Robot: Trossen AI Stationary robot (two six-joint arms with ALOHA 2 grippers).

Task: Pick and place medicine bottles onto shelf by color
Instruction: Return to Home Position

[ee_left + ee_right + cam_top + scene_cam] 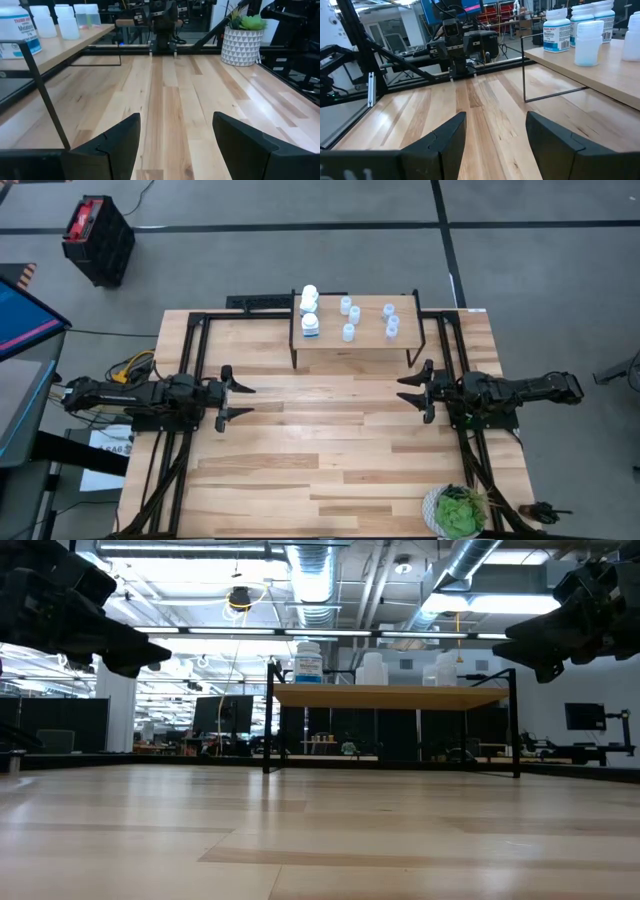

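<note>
The light-wood shelf (355, 340) on thin black legs stands at the table's far middle. On its left part stand three larger white bottles (310, 312). On its right part stand several smaller pale translucent bottles (368, 318). The bottles also show in the low view (308, 662) and in both wrist views (556, 35) (16, 30). My left gripper (243, 401) is open and empty above the table's left middle. My right gripper (408, 390) is open and empty at the right middle. Both point toward the table's centre.
A green plant in a white patterned pot (455, 512) stands at the table's near right corner. The table's black frame rails (190, 370) run along both sides. Bare planks (320, 450) lie between the grippers and toward the near edge.
</note>
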